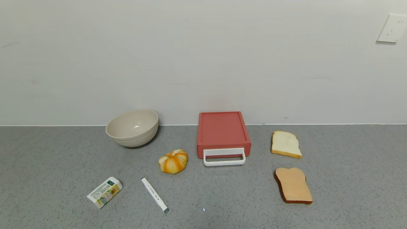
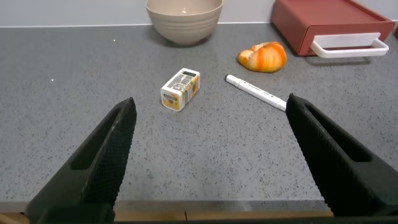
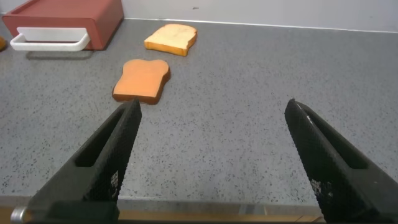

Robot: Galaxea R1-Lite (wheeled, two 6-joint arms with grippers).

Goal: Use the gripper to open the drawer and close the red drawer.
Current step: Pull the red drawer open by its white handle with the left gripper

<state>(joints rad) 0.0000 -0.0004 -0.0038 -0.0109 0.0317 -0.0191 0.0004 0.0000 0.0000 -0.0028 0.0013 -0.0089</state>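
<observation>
Left gripper and right gripper hang released at the counter's near edge. The drawer sits shut against the wall, between pumpkin and 2 bread slices. Bowl, pen and carton lie left on the grey counter.

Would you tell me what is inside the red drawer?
The drawer is shut, so its contents are hidden. Only its bare top and white handle show.
</observation>
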